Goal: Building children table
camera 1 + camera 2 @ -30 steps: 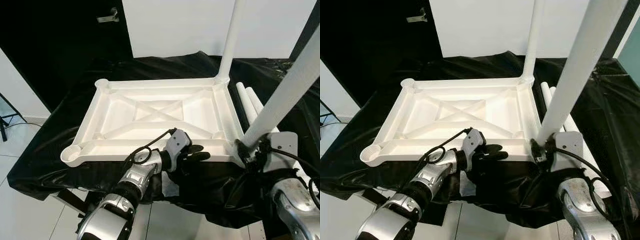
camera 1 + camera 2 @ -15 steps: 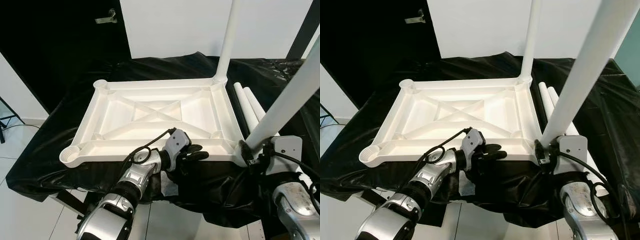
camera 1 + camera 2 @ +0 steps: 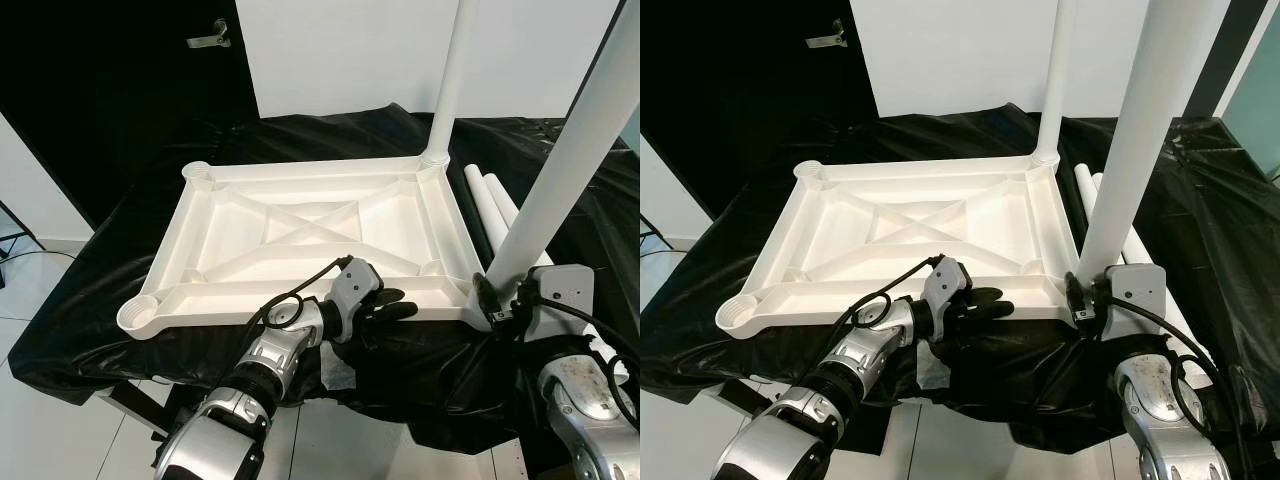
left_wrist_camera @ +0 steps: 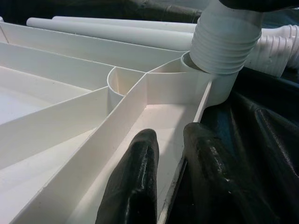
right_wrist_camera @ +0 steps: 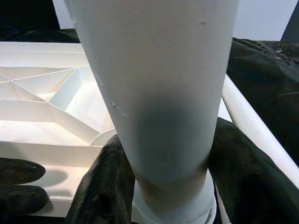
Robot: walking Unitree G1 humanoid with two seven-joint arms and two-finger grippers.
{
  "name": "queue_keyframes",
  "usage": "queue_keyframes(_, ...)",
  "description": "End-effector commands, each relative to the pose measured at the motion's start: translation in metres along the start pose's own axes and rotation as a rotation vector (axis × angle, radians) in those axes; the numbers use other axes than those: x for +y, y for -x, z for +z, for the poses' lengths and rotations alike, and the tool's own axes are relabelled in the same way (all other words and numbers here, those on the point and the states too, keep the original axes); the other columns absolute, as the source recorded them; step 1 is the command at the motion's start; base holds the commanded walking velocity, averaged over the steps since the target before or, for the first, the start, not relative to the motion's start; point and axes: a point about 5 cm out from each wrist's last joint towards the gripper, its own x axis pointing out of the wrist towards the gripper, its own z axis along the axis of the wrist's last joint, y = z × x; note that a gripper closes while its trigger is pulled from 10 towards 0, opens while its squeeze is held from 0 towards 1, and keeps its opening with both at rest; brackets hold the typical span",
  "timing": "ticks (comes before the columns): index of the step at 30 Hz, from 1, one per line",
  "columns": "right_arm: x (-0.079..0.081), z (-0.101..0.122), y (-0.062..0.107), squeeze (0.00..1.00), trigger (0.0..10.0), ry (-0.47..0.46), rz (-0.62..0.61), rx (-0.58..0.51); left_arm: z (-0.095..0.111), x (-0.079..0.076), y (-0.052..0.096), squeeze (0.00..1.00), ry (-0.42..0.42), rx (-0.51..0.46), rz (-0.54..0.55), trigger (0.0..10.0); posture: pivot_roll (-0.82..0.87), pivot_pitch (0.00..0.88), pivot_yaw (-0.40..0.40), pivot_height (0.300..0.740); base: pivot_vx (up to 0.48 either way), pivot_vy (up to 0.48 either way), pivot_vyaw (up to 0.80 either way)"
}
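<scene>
A white table top (image 3: 300, 171) lies upside down on a table draped in black. One white leg (image 3: 447, 80) stands in its far right corner socket. My right gripper (image 3: 487, 297) is shut on a second white leg (image 3: 560, 170), gripped low down, with black fingers (image 5: 103, 186) on both sides of the leg (image 5: 154, 93). Its threaded end (image 4: 226, 44) sits in the near right corner socket, almost upright. My left gripper (image 3: 395, 303) is shut on the near rim of the table top, one finger (image 4: 135, 186) inside the rim and one outside.
Two spare white legs (image 3: 490, 200) lie on the black cover to the right of the table top. The near left socket (image 3: 140, 315) and the far left socket (image 3: 197, 172) hold nothing. A white wall stands behind, and light floor shows in front and to the left.
The leg in my right gripper has swung from leaning right to almost upright over the near right socket. My left gripper has kept its hold on the rim.
</scene>
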Motion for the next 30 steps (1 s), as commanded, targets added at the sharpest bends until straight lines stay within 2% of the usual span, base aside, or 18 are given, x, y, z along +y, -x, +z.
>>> queue_keyframes(1,-0.008,-0.027,0.002,0.00,10.0,0.035,-0.042,0.145,-0.017,-0.009,0.002,0.00,0.042,0.064,-0.032,10.0,-0.21,0.015,0.059,0.740,0.000,0.000,0.00)
queue_keyframes(15,-0.015,-0.034,0.003,0.00,10.0,0.036,-0.140,0.166,-0.015,-0.008,0.000,0.00,0.033,0.071,-0.051,10.0,-0.23,0.012,0.083,0.740,0.000,0.000,0.00)
queue_keyframes(18,-0.017,-0.035,0.004,0.00,10.0,0.004,-0.160,0.172,-0.014,-0.008,0.000,0.00,0.030,0.073,-0.054,10.0,-0.23,0.011,0.086,0.740,0.000,0.000,0.00)
queue_keyframes(20,-0.006,-0.028,0.001,0.00,10.0,-0.122,-0.103,0.137,-0.014,-0.008,-0.001,0.00,0.028,0.073,-0.056,10.0,-0.23,0.008,0.088,0.740,0.000,0.000,0.00)
queue_keyframes(22,-0.006,-0.028,0.001,0.00,10.0,-0.122,-0.103,0.137,-0.014,-0.008,-0.001,0.00,0.028,0.073,-0.056,10.0,-0.23,0.008,0.088,0.740,0.000,0.000,0.00)
queue_keyframes(25,0.013,-0.017,-0.003,0.00,10.0,-0.332,0.005,0.095,-0.013,-0.008,-0.001,0.00,0.028,0.070,-0.056,10.0,-0.22,0.006,0.084,0.740,0.000,0.000,0.00)
queue_keyframes(28,0.014,-0.018,-0.004,0.00,10.0,-0.387,0.003,0.100,-0.013,-0.008,-0.001,0.00,0.028,0.069,-0.055,10.0,-0.22,0.004,0.082,0.740,0.000,0.000,0.00)
queue_keyframes(30,0.009,-0.019,-0.007,0.00,10.0,-0.489,-0.031,0.105,-0.013,-0.008,-0.001,0.00,0.029,0.067,-0.051,10.0,-0.22,0.004,0.080,0.740,0.000,0.000,0.00)
